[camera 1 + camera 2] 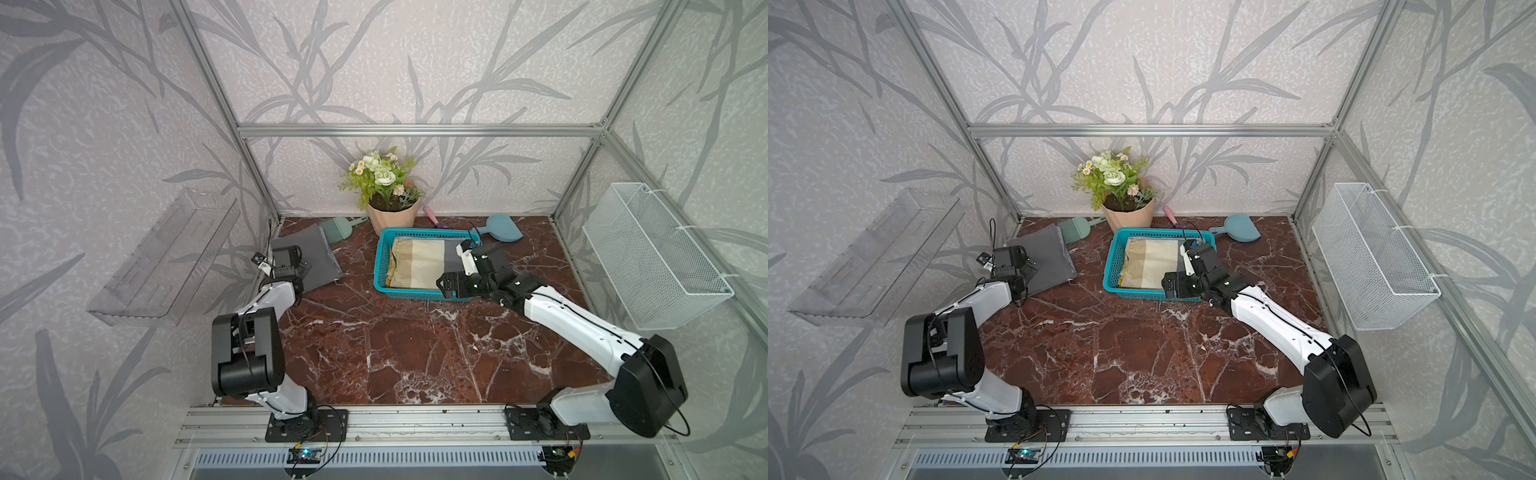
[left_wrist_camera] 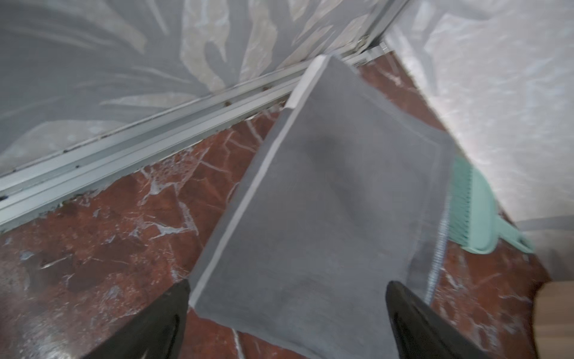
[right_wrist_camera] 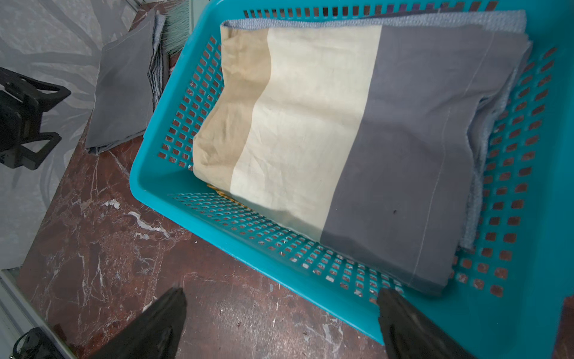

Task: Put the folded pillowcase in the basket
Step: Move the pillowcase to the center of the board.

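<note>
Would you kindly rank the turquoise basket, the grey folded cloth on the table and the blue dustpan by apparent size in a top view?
1. Turquoise basket: largest.
2. Grey folded cloth: somewhat smaller, though part of it is hidden from view.
3. Blue dustpan: clearly smallest.

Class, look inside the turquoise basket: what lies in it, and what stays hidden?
A folded pillowcase, striped tan, cream and grey, lies inside the basket. A blue-grey cloth peeks out beneath it. Whatever else lies under the pillowcase is covered.
</note>
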You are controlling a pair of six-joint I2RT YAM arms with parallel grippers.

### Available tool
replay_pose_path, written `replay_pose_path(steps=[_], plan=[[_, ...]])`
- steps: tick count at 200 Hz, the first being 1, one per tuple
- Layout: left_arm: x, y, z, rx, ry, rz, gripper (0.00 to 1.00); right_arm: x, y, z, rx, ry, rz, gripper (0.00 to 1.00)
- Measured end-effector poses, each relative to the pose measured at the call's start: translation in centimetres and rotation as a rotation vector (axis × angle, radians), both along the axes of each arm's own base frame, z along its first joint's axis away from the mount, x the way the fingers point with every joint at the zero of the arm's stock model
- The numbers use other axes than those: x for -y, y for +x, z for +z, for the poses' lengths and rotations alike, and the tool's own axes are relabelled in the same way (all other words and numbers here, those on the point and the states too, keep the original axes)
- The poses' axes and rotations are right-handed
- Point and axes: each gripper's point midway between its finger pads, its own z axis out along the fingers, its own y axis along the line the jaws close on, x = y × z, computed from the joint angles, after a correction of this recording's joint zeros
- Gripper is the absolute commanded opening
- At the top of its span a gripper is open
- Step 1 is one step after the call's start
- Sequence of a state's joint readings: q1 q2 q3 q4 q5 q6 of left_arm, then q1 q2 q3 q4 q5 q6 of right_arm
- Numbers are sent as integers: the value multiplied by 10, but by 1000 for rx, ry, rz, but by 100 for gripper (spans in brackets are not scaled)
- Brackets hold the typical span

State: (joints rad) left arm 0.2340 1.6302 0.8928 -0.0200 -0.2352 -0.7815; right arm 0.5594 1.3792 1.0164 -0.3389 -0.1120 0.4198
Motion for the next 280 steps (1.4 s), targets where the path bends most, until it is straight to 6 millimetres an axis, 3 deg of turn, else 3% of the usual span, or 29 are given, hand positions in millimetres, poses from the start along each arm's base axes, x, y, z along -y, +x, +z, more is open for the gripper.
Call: replay_pose_path(steps=[36,59,107,147,167,178,191,232,262,280], plan=[[-25,-12,-35,-94,-39,66,100,6,-11,-20,-48,-20,-5,99],[-28,-4,-38,-97,-50,60,99,6,-13,-28,-72,-28,-11,99],[-25,9,-39,-88,-67,22,82,3,-7,-30,-68,-17,-19,99],[-20,10,-42,-103,-68,-20,47,2,-6,-30,-68,-9,-26,99],[-16,10,-44,-110,-73,-39,21,2,-6,-30,-69,-8,-28,99],[-14,9,-47,-119,-75,-53,0,2,-6,-30,-69,-8,-29,99],[-9,8,-49,-125,-83,-68,0,2,-6,-29,-69,-7,-29,99],[23,-5,-46,-127,-93,-135,0,7,-13,-25,-78,-11,-30,99],[73,-11,-28,-94,-83,-252,0,10,-18,-17,-71,-6,-29,99],[106,-19,-30,-105,-80,-324,0,11,-20,-15,-71,-3,-29,99]])
